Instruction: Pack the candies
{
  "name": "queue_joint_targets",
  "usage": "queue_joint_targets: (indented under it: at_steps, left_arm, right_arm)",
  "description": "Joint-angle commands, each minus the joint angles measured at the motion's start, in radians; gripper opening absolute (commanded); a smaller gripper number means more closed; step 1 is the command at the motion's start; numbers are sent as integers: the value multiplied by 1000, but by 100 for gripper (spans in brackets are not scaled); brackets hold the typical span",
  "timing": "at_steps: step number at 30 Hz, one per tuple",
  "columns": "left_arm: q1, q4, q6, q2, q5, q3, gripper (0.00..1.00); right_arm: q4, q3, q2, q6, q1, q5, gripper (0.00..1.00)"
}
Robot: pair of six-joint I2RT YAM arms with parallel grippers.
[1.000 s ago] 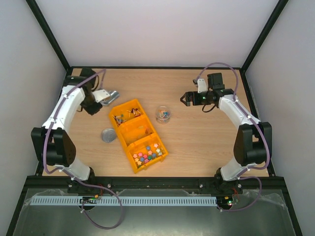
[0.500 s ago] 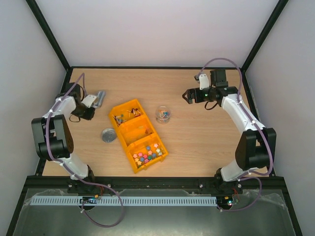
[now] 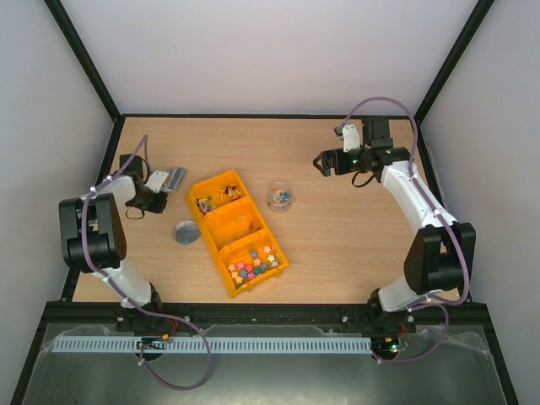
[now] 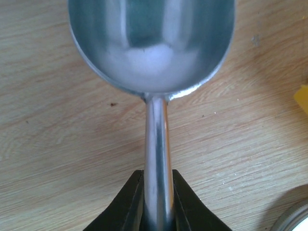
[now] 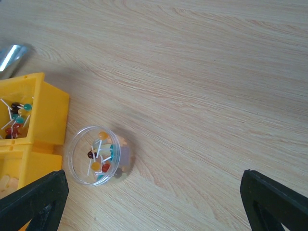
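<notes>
Small round candies (image 5: 98, 156) in orange, red, brown and teal, with thin white ends, lie in a clear jar (image 3: 280, 196) right of the orange tray. More candies (image 3: 215, 197) fill the tray's far compartment. My left gripper (image 4: 158, 175) is shut on the handle of a metal scoop (image 4: 151, 43), whose bowl is empty, low over the table near its left edge (image 3: 173, 177). My right gripper (image 3: 321, 163) hangs open, high and to the right of the jar, with nothing between its fingers (image 5: 33, 202).
The orange tray (image 3: 221, 246) has three compartments; the near one holds colourful star-shaped sweets (image 3: 253, 263). A round metal lid (image 3: 185, 232) lies on the table left of the tray. The tray's corner (image 4: 302, 98) shows right of the scoop.
My left arm has drawn back to the left with the scoop, from beside the tray's far end toward the table's left edge. The right gripper rose slightly and stays open.
</notes>
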Motion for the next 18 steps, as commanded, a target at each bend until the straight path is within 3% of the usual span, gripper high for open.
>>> queue_joint_targets:
  at_steps: [1, 9, 18]
  left_arm:
    - [5, 36, -5, -6, -2, -39, 15]
    - [8, -13, 1, -59, 19, -30, 22]
    - [14, -164, 95, -205, 121, 4, 51]
  right_arm:
    - [-35, 20, -14, -5, -5, -25, 99]
    - [-27, 29, -7, 4, -6, -47, 99]
    - [-18, 87, 23, 22, -5, -69, 99]
